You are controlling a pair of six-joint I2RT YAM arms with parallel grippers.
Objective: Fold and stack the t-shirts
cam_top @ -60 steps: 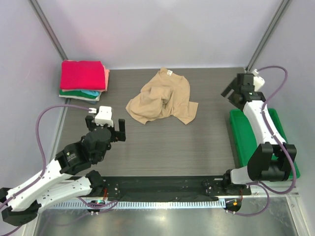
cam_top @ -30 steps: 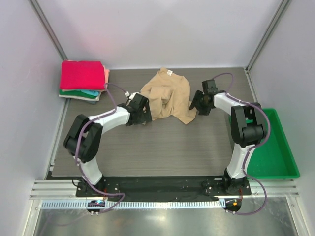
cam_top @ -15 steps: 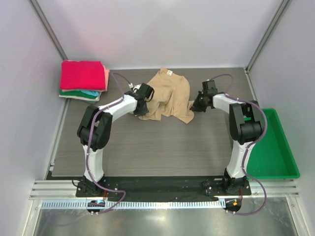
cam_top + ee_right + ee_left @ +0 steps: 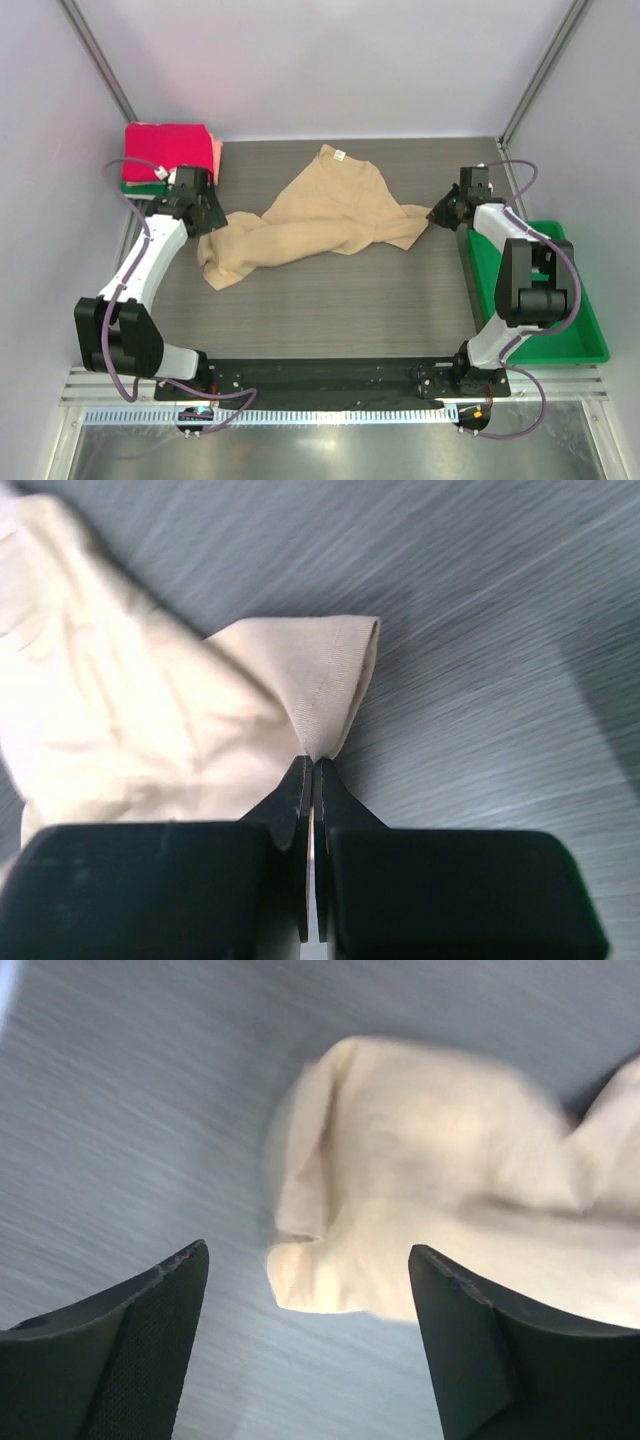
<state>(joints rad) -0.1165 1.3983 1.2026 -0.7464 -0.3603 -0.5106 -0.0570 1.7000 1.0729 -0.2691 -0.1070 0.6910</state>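
far to the left of the shirt i'm working on, at the back corner of the dark wood-grain tabletop (image 4: 330, 300), sits the stack of folded t-shirts (image 4: 160, 150): bright pink-red on top, a salmon edge showing on the side nearest the shirt, green below. my left arm crosses in front of its near edge.

the left end effector (image 4: 200, 208) hangs just at the left end of the loose tan cotton t-shirt (image 4: 320, 215). in the left wrist view the end effector (image 4: 305, 1260) is released, its two black fingers spread wide with nothing between them, and the tan cloth (image 4: 430, 1210) lies bunched on the tabletop ahead of them. that view is blurred, so i cannot tell whether a fingertip brushes the fabric.

the shirt itself lies unfolded and stretched sideways across the middle of the tabletop, its left part rumpled into a thick roll, its collar with a small white label pointing to the back.

at the shirt's right end, the right end effector (image 4: 446, 212) is clenched on the hem of a sleeve. the right wrist view shows it (image 4: 312, 765) pinching the stitched sleeve edge (image 4: 310, 695), the cloth rising in a peak from the closed tips.

right of the shirt, beyond that arm, stands the green plastic tray (image 4: 580, 320), apart from the cloth.
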